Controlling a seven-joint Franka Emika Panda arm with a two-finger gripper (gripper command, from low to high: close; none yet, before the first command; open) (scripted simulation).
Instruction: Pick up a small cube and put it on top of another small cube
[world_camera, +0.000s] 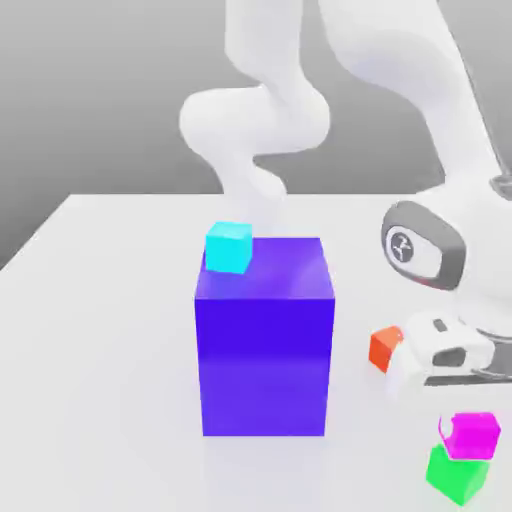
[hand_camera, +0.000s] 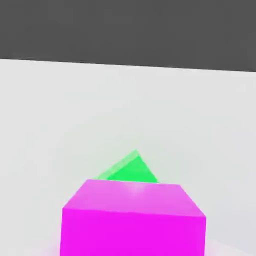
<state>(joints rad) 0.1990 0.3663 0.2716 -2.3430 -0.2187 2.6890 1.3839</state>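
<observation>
- Pale, smooth tabletop (world_camera: 120, 350) lies under everything, with a grey background behind the big blue-violet block (world_camera: 265, 365).
- Magenta small cube (world_camera: 472, 436): 1 of the 2 task cubes, well to the exterior view's right of the block, directly above the green small cube (world_camera: 457, 475); whether their faces touch, I cannot tell.
- Green small cube: turned at an angle to the magenta cube, its corner peeking out past it in the hand view.
- Gripper (world_camera: 468, 414): at the magenta cube, to the block's exterior view's right; I cannot tell how far open it is or whether it has hold of the cube.
- Orange small cube (world_camera: 384, 348): just beside the block on that same side, partly hidden by the hand.
- Cyan small cube (world_camera: 228, 249): on top of the block, at its exterior view's left edge.
- White arm (world_camera: 255, 120): rises behind the block.
</observation>
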